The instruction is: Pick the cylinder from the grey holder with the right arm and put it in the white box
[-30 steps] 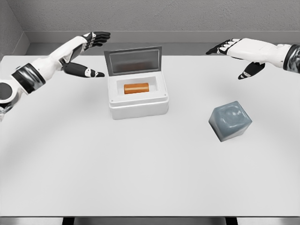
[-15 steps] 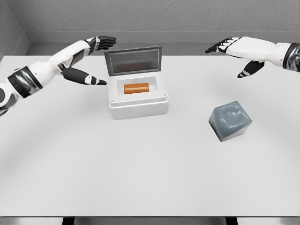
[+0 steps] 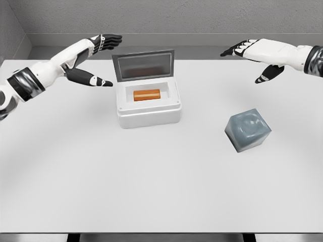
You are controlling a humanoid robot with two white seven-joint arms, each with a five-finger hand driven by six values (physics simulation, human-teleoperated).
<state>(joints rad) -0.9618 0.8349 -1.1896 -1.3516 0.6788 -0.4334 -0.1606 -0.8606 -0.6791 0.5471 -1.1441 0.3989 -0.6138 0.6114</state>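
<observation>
An orange cylinder (image 3: 147, 95) lies on its side inside the white box (image 3: 149, 113), whose lid (image 3: 144, 64) stands upright at the back. The grey holder (image 3: 247, 130) sits to the right on the table, its hollow top showing nothing in it. My right hand (image 3: 250, 58) hovers open above the far right of the table, well behind the holder, holding nothing. Just left of the box lid my left hand (image 3: 103, 58) is open, fingers stretched toward the lid's upper corner and thumb pointing at the box.
The white table (image 3: 151, 181) reaches to a front edge near the bottom of the view. A grey wall (image 3: 166, 17) runs behind the table.
My left hand has drawn back a little to the left and up after nearing the lid. The right hand, box, cylinder and holder have stayed almost still.
</observation>
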